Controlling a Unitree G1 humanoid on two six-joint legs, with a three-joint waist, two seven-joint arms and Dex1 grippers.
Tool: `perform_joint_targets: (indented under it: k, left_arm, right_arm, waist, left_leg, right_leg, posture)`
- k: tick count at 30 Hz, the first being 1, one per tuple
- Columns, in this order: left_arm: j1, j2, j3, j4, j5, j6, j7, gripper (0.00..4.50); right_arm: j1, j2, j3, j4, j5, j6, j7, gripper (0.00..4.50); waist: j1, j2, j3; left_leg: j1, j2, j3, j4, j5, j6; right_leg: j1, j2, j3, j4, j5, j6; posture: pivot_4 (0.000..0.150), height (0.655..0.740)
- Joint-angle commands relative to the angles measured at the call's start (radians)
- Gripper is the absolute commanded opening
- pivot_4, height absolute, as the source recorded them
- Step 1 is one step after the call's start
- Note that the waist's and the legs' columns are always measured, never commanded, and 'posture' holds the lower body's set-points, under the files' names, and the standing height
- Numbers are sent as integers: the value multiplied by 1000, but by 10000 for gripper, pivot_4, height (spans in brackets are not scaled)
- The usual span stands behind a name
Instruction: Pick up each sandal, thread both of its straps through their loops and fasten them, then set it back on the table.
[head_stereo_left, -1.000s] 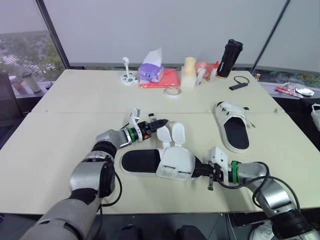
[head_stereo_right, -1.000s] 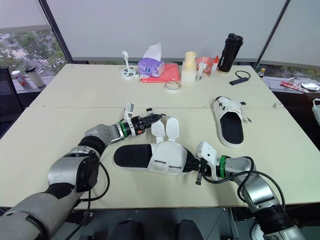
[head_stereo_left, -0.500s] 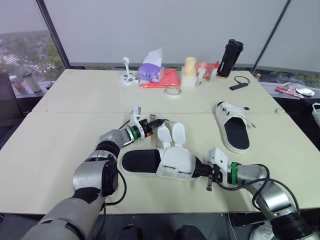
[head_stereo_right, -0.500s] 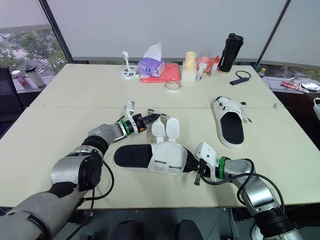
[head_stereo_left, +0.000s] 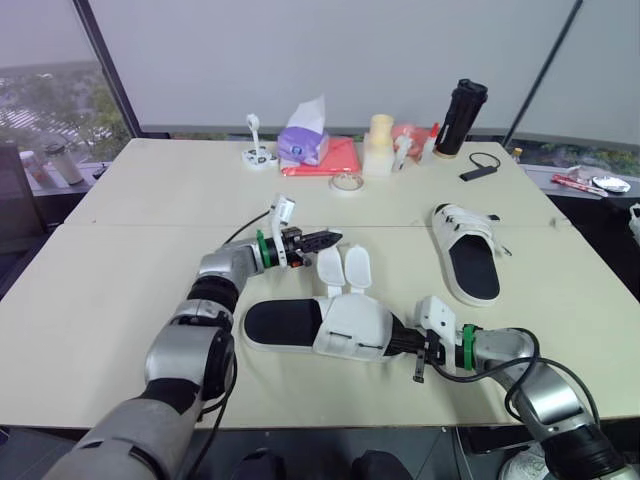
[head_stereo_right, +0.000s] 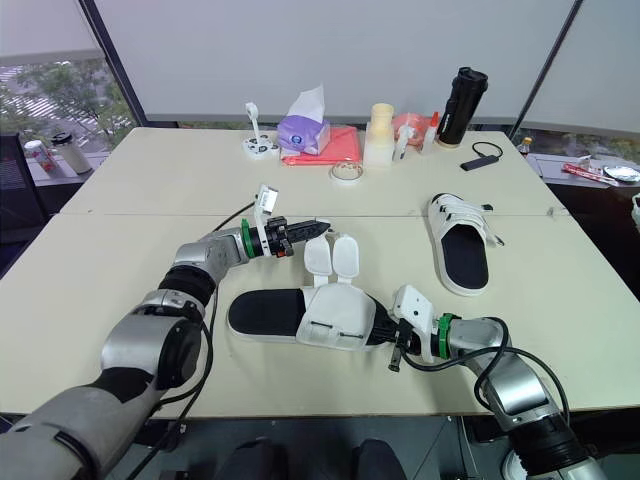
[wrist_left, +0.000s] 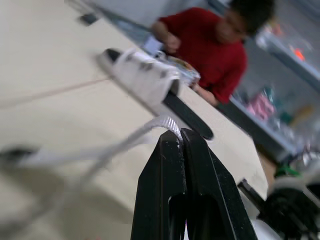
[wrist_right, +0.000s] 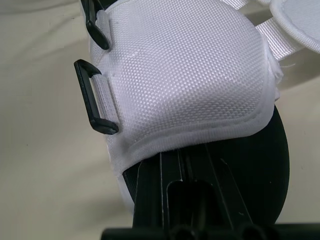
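L tool (head_stereo_left: 333, 239) has rolled its wrist & risen, pinched shut on strap (head_stereo_left: 329, 268) tip (threading can start); R tool (head_stereo_left: 405, 343) clamps near sandal (head_stereo_left: 345, 325), flat on worktop (head_stereo_left: 110, 290).

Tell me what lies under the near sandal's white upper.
The black footbed runs in beneath the white upper from the heel; its toe end pokes out beyond it. The stretch between is covered.
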Motion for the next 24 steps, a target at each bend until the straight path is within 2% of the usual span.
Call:
perform_joint_targets:
  k: [1, 3, 5, 9, 12, 15, 17, 19, 24]
  left_arm:
    - [81, 10, -61, -206, 17, -59, -21, 191]
    - [109, 27, -59, -306, -5, -32, -3, 191]
    - [146, 52, -89, -405, 22, -90, 8, 191]
    - [262, 132, -217, -579, 151, -387, -22, 191]
    - [323, 209, -293, -640, 245, -719, -43, 191]
    - [328, 256, -330, -610, 340, -1057, 25, 191]
    - [285, 281, -335, -507, 518, -1419, 154, 191]
    - [245, 282, -309, -414, 689, -1666, 273, 191]
    - [233, 247, -221, -330, 955, -1903, 477, 191]
  right_arm:
    - [44, 4, 67, 40, -55, 23, 4, 0]
    - [41, 4, 67, 45, -57, 20, 5, 0]
    - [42, 3, 65, 49, -58, 16, 8, 0]
    - [44, -3, 67, 56, -61, 10, 18, 0]
    - [42, -4, 68, 70, -64, 0, 25, 0]
    - [37, -2, 68, 85, -65, -9, 28, 0]
    - [32, 2, 71, 96, -68, -13, 30, 0]
    - [24, 8, 75, 108, -70, -17, 32, 0]
    - [9, 14, 78, 130, -75, -22, 39, 0]
  waist:
    - [1, 0, 0]
    - [1, 0, 0]
    - [2, 0, 0]
    - [4, 1, -2]
    - [4, 2, -3]
    - [6, 1, -3]
    - [7, 1, -4]
    - [7, 0, -7]
    - [4, 0, -9]
  left_leg:
    - [0, 0, -1, 0, 0, 0]
    - [0, 0, -2, 0, 0, 0]
    - [0, 1, -3, 0, 0, 0]
    - [1, 1, -3, -1, 0, 1]
    - [2, 1, -3, -1, -1, 1]
    - [2, 2, -3, -2, -1, 1]
    - [2, 3, -2, -2, -1, 1]
    - [2, 3, -2, -2, -1, 1]
    - [3, 2, 1, -2, -2, 3]
  right_leg:
    - [0, 0, 0, 0, 0, -1]
    - [0, 0, 0, 0, 0, -1]
    - [0, 0, 0, 0, 0, -1]
    - [1, 0, 0, 0, -1, -2]
    - [1, -1, 0, -1, -1, -3]
    - [1, -2, 0, -1, -3, -7]
    - [2, -4, 0, -1, -3, -7]
    - [2, -6, 0, -1, -4, -7]
    - [2, -7, 0, -1, -3, -7]
  posture:
    - [1500, 7400]
    - [1500, 7400]
    - [1500, 7400]
    - [1500, 7400]
    - [1500, 7400]
    - [1500, 7400]
    - [1500, 7400]
    - [1500, 7400]
    - [1500, 7400]
